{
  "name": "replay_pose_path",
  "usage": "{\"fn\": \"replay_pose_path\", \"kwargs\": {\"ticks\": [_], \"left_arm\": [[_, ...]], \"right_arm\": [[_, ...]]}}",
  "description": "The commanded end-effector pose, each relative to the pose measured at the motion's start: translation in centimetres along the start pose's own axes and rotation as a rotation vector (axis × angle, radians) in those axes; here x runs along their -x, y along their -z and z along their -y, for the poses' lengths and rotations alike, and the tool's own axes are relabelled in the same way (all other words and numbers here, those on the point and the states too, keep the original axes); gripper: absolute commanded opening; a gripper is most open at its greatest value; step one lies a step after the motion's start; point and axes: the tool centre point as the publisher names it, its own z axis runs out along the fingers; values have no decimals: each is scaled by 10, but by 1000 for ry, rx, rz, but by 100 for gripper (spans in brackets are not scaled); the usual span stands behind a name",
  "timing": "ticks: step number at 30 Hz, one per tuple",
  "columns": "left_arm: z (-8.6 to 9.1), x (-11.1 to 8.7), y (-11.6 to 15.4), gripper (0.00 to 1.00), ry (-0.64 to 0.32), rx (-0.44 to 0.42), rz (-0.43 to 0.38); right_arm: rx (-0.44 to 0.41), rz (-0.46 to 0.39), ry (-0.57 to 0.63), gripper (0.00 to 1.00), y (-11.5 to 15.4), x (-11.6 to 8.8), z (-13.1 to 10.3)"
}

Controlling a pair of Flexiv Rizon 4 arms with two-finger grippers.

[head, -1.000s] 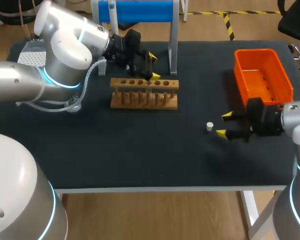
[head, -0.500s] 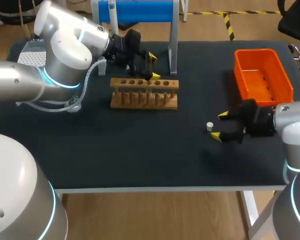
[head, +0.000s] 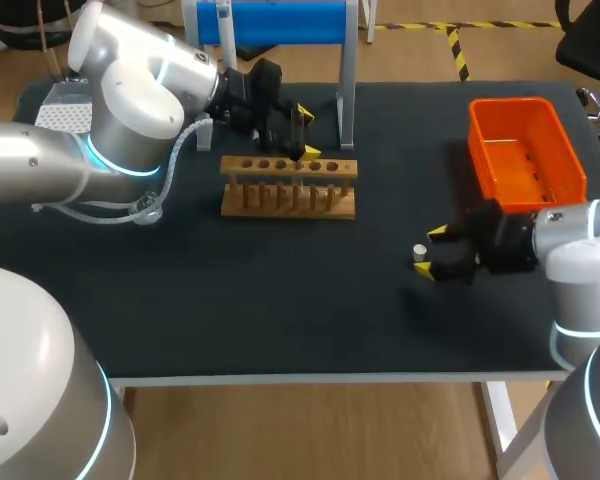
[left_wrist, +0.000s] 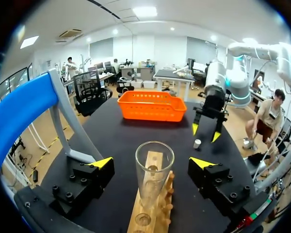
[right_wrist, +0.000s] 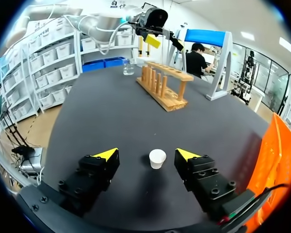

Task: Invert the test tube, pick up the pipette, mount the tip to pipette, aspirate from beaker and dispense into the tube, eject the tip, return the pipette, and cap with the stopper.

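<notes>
Test tube [left_wrist: 154, 177]: upright, mouth up, standing in the wooden rack [head: 288, 187] on the far left part of the desk [head: 280, 300].
Left gripper [left_wrist: 152, 162]: open, one finger on each side of the tube, neither touching it.
Stopper [right_wrist: 157, 158]: white, on the desk, right of the rack and nearer.
Right gripper [head: 431, 250]: open, low over the desk, fingers flanking the stopper with a gap on both sides.
Orange basket [head: 525, 150]: far right, just beyond the right gripper.
</notes>
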Motion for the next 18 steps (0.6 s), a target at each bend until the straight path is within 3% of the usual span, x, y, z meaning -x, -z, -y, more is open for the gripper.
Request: {"fn": "replay_pose_path", "kwargs": {"ticks": [1, 18], "left_arm": [[1, 1, 0, 100, 1, 4, -3], [1, 1, 0, 100, 1, 4, -3]], "right_arm": [[-4, 2, -2, 69, -10, 3, 1], [-5, 32, -18, 56, -14, 9, 2]]}}
